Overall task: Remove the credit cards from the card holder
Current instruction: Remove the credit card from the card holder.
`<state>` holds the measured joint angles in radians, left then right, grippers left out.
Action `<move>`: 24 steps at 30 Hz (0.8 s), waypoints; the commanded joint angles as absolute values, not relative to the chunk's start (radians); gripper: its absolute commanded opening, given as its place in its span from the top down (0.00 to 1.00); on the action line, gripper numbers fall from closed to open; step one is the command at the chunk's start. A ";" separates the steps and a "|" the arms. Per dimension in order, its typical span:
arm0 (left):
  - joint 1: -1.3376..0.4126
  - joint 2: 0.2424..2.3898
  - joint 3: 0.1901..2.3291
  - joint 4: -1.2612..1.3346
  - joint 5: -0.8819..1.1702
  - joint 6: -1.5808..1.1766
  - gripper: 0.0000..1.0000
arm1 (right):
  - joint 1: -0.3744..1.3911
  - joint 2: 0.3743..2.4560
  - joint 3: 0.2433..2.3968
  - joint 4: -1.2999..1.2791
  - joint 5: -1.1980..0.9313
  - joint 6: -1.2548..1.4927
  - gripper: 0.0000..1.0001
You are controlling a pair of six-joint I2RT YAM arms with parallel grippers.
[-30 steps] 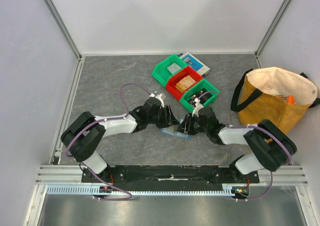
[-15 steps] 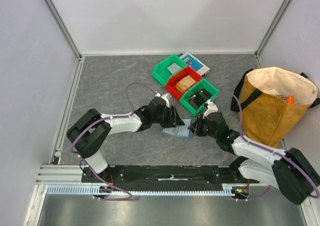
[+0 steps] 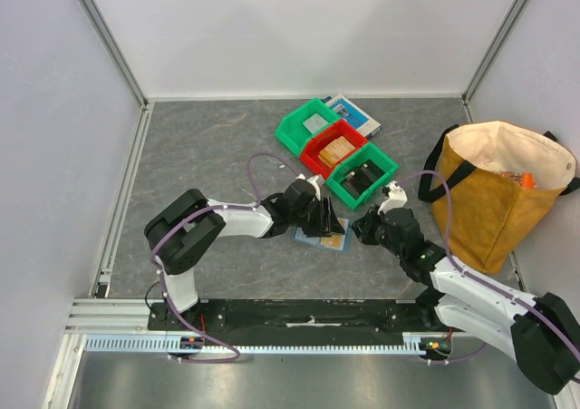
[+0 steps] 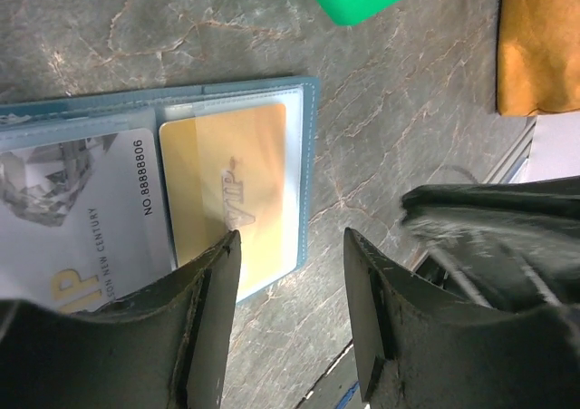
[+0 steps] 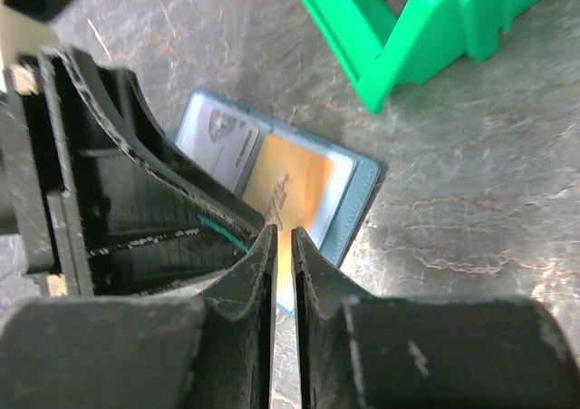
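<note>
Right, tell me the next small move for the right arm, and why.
Probably ease the right tool, nearly closed and empty, forward onto the gold rectangular card: it lies pocketed in the open slate-blue bifold card holder.

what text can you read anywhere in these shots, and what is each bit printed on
"VIP": on the tan card in the card holder.
"NO 88888808": on the grey card in the next slot.
Small print, also on the grey card: too unclear to read.
"IP": large gold letters on the grey card, cut off by the gripper.
Print on the blue-and-white box: too small to read.
</note>
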<state>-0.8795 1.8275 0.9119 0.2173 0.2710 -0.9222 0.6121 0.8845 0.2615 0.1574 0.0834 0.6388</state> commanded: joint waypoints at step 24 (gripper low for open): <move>-0.812 1.691 0.744 0.111 0.153 -0.894 0.45 | 0.609 1.288 0.333 0.232 -0.161 0.678 0.91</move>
